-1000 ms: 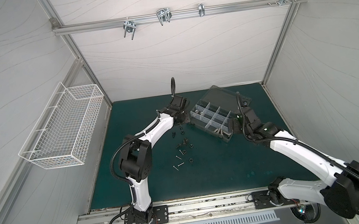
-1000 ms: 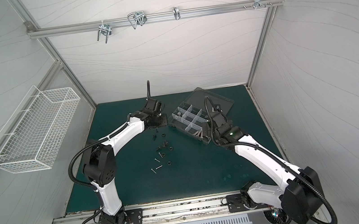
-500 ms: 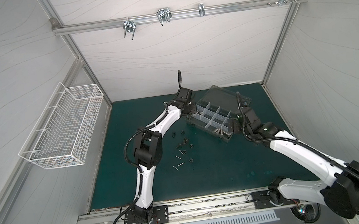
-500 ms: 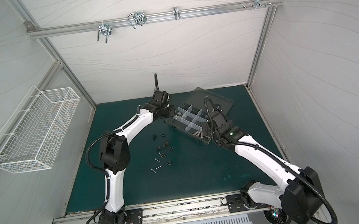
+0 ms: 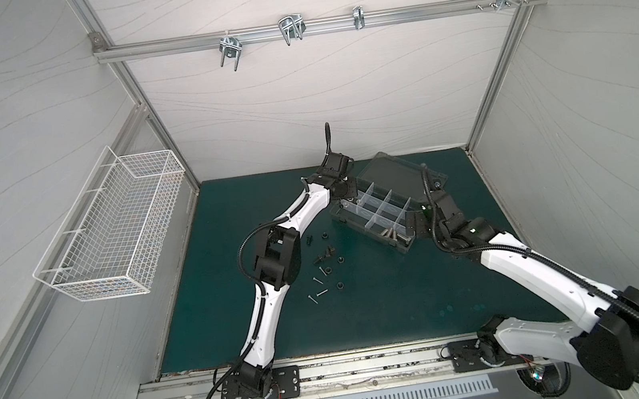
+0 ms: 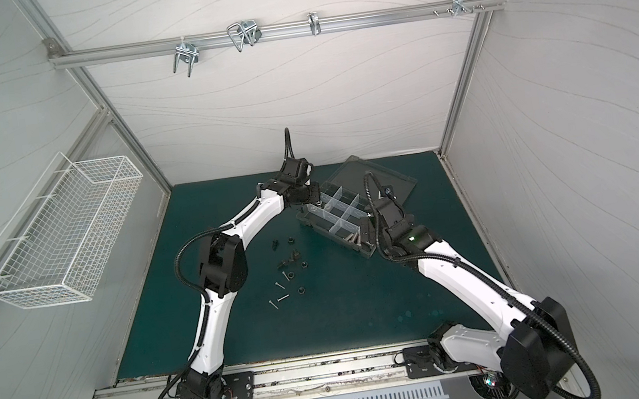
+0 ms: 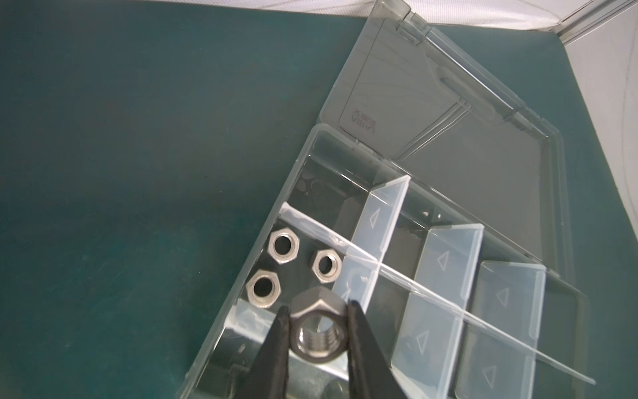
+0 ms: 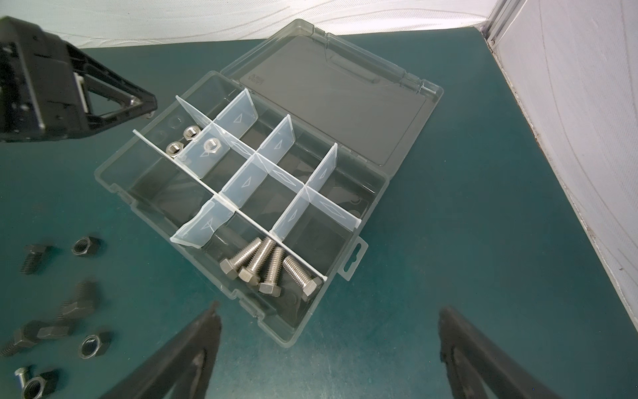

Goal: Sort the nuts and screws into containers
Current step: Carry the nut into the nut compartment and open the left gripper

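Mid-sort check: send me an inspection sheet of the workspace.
Surface: green mat.
Job's things: organizer box open, lid laid back; three silver nuts in the middle compartment at the left end; four hex bolts in another; black nuts, black screws, thin silver screws loose on the mat.
Clutter: nothing seen.
Pincers: left pincer shut on a fourth silver nut over that compartment; right pincer open, beside the box.
Cables: black hoses along both arms, no snag seen.
Surroundings: wire basket on left wall; hook rail behind.

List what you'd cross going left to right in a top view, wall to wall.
In order: white wire basket → left arm's black elbow joint → loose black and silver screws and nuts on the green mat → clear plastic organizer box → right arm's white forearm.
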Controlling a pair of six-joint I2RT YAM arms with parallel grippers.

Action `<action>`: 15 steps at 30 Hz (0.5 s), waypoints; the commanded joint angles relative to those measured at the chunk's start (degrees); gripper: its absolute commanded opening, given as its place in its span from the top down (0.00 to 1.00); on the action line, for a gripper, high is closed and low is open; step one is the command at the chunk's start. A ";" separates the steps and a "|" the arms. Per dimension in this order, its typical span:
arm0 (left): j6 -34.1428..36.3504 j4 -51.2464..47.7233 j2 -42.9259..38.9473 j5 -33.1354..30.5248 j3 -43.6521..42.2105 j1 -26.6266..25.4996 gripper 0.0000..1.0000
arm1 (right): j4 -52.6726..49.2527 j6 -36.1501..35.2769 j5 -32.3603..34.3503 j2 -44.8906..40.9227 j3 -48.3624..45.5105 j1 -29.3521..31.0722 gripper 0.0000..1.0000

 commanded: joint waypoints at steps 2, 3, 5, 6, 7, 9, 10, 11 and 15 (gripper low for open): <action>1.30 0.35 2.41 0.79 4.18 -0.37 0.73 | -0.14 1.00 -0.10 -1.54 0.27 -0.28 0.01; 1.40 0.41 2.70 0.71 4.42 -0.37 0.72 | -0.15 0.92 0.03 -1.47 0.18 -0.29 0.01; 1.66 0.21 3.20 0.59 4.86 -0.30 0.67 | -0.13 0.89 0.06 -1.58 0.00 -0.35 0.01; 1.75 0.29 3.33 0.60 4.92 -0.37 0.61 | -0.04 0.91 0.13 -1.63 -0.13 -0.28 0.01; 1.84 0.33 3.42 0.68 4.91 -0.38 0.57 | -0.06 0.96 0.12 -1.70 -0.19 -0.28 0.01; 2.00 0.49 3.43 0.77 4.89 -0.37 0.55 | 0.17 0.99 0.19 -1.84 -0.39 -0.28 0.01; 2.08 0.47 3.46 0.77 4.89 -0.38 0.54 | 0.12 1.01 0.16 -1.83 -0.50 -0.28 0.01; 2.18 0.54 3.44 0.73 4.90 -0.51 0.54 | 0.15 0.99 0.18 -1.84 -0.52 -0.29 0.01; 2.66 0.33 3.19 0.60 4.92 -0.69 0.53 | 0.22 1.01 0.18 -1.84 -0.61 -0.28 0.01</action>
